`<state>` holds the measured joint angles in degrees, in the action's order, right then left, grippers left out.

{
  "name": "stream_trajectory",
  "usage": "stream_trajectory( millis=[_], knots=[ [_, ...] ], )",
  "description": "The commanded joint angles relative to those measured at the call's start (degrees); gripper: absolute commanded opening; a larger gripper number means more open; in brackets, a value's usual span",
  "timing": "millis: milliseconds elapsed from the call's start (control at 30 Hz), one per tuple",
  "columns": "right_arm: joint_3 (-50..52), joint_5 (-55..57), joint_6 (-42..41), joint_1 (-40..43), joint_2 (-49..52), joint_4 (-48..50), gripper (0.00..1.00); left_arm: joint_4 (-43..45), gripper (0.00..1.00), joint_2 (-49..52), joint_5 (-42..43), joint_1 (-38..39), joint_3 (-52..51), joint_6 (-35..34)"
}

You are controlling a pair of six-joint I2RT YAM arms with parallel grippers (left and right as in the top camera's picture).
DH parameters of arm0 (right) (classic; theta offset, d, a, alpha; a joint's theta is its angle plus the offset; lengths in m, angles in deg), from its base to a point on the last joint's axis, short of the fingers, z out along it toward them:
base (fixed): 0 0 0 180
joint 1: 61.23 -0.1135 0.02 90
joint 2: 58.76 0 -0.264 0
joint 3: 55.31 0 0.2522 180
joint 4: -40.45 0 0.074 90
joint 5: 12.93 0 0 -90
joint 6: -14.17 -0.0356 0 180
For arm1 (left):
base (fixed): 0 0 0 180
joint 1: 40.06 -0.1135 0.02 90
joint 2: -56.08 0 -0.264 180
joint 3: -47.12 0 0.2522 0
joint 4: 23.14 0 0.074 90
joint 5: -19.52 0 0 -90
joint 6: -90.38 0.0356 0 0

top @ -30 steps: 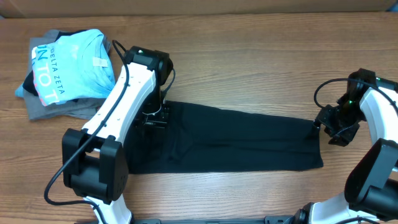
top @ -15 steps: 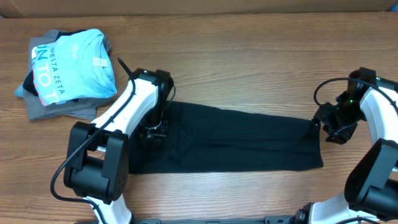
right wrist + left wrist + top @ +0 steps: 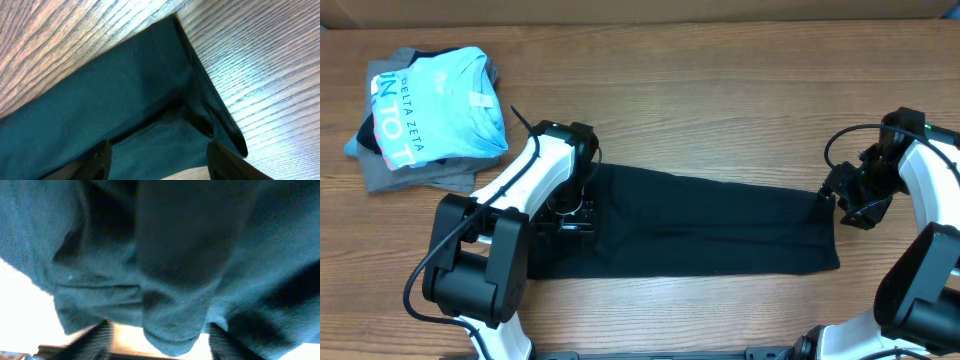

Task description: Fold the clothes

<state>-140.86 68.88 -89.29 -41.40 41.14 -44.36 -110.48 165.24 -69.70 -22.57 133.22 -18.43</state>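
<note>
Left gripper [image 3: 160, 340]: fingers apart, bunched fold of black T-shirt [image 3: 720, 225] sitting between them, not pinched. Right gripper [image 3: 157, 160]: fingers apart, empty, just over the T-shirt's end corner. T-shirt lies as a long folded band on table [image 3: 720, 100], stretched between both grippers.

Soft matt cloth T-shirt [image 3: 720, 225] (grained wooden table [image 3: 720, 100])

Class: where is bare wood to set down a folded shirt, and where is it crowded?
Free: the table beyond the black T-shirt, between the light blue tee and the right gripper. Crowded: the shirt's left end, under the left gripper.
</note>
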Motion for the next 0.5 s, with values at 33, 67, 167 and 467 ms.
stream_trajectory(
  millis=[33,67,167,467],
  knots=[
    [-0.3,-0.5,0.2,0.2,-1.5,0.3,0.64,0.2,0.15,-0.9,1.8,-0.2,-0.2,-1.0],
    [-0.3,-0.5,0.2,0.2,-1.5,0.3,0.64,-0.3,0.04,-0.9,1.8,-0.2,-0.2,-1.1],
    [-0.3,-0.5,0.2,0.2,-1.5,0.3,0.64,-4.3,0.04,-1.0,3.5,-0.3,-0.1,-3.5],
    [-0.3,-0.5,0.2,0.2,-1.5,0.5,0.64,-15.3,0.04,-1.5,2.9,-0.4,0.2,-2.6]
  ],
)
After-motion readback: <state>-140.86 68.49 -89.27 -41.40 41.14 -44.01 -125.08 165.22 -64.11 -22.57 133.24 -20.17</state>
